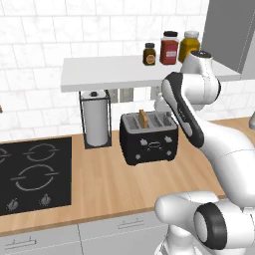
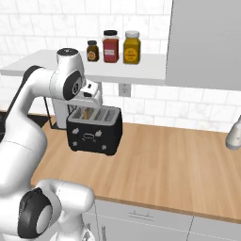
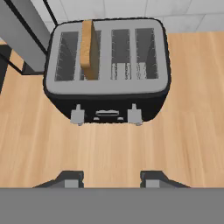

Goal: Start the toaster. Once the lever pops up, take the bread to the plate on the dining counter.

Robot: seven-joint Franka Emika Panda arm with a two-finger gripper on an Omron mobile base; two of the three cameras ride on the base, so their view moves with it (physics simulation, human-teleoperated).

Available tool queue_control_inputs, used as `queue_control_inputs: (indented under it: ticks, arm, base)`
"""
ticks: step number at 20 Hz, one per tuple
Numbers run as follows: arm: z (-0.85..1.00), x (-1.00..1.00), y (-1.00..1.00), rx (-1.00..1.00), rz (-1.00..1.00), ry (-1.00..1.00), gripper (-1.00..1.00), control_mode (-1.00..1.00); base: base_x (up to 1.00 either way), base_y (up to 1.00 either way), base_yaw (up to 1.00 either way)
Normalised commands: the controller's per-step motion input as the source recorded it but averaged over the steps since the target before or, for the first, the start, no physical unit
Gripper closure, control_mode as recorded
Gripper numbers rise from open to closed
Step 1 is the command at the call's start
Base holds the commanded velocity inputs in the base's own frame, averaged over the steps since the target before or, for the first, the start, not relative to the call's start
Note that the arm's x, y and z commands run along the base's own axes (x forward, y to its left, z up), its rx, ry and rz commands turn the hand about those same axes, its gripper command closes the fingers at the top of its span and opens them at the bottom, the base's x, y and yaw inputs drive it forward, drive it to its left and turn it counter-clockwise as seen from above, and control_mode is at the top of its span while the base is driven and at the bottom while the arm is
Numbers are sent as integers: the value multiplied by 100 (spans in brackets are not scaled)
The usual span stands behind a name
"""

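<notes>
gripper (image 3: 111, 178) looks down on the toaster (image 3: 107, 70) from the front side; jaws stand partly apart with nothing between them, just bare worktop (image 3: 109, 148) under the fingertips

toaster sits at 12 o'clock from the gripper in the hand view, well apart, its front face with two light levers turned toward the hand. left lever (image 3: 77, 115) lies at about 11 o'clock, right lever (image 3: 134, 115) at about 1 o'clock; both look to be in the upper position, though this angle makes that hard to confirm

bread (image 3: 89, 49) stands on edge in the second slot from the left, sticking up above the silver top, at roughly 11 o'clock from the gripper. its long axis runs front-to-back along the slot, i.e. toward 12 o'clock in the hand view, so its broad faces point to 9 and 3

from the left base view the toaster (image 1: 148, 135) rests on the wood worktop between the paper towel stand (image 1: 95, 118) and the arm, slice (image 1: 144, 118) up

judgement: toasting not started yet; the left lever serves the slot with the bread, so the hand needs to shift forward and a touch toward 11 o'clock, then press down

plate and dining counter not seen from here
</notes>
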Motion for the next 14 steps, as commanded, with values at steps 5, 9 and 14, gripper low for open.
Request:
queue_control_inputs:
  ticks: [5, 9, 14]
  arm:
    - [-2, -1, 1, 0, 0, 0, -100, -100]
    - [-14, -1, 9, 0, 0, 0, -100, -100]
    - [-28, -1, 14, 1, 0, 0, -100, -100]
  base:
    - [0, 0, 0]
    - [0, 0, 0]
    - [0, 0, 0]
